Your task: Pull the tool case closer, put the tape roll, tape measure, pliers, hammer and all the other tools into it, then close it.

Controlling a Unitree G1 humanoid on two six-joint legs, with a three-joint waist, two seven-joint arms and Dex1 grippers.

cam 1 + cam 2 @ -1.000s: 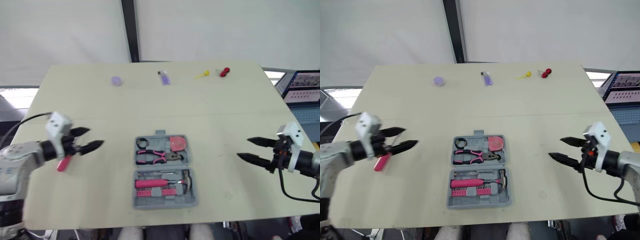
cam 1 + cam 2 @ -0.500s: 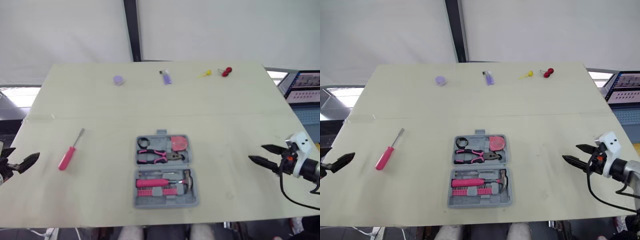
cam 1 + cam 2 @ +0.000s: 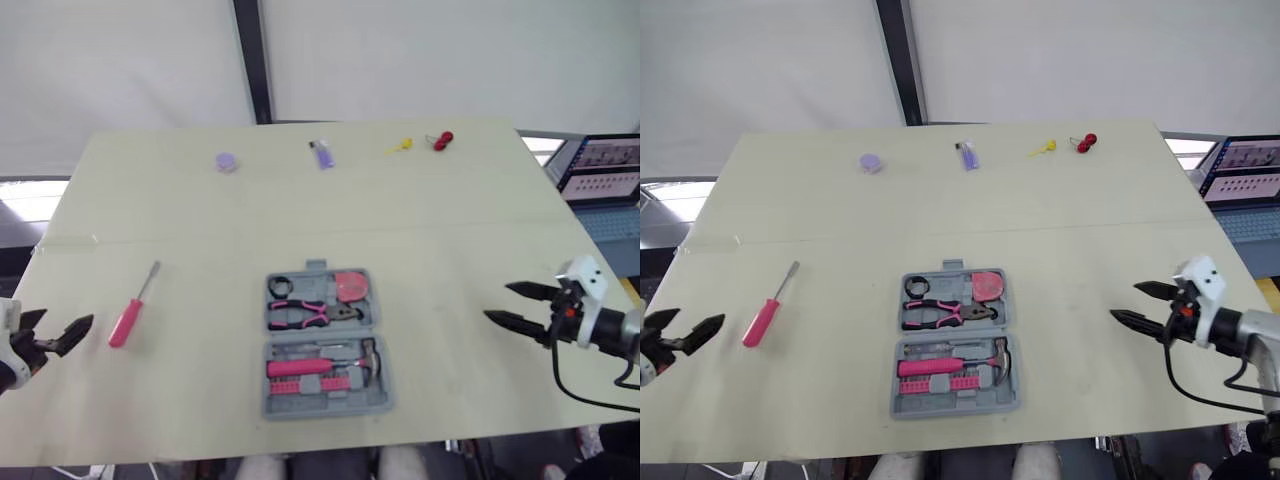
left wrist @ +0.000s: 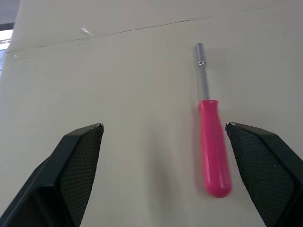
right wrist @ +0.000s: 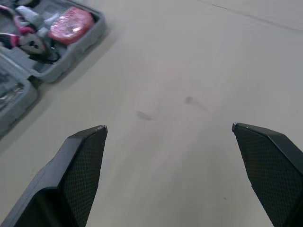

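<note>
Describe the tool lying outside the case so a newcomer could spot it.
On the pale table, look to the robot's left of the open grey tool case. The screwdriver lies there on bare tabletop: pink handle, thin metal shaft, the one pink tool outside the case.

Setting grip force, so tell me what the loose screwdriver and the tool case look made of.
Screwdriver: the handle is smooth pink with a slight sheen, likely plastic; the shaft is bare silvery metal. Tool case: matte grey with moulded recesses inside, probably plastic.
</note>
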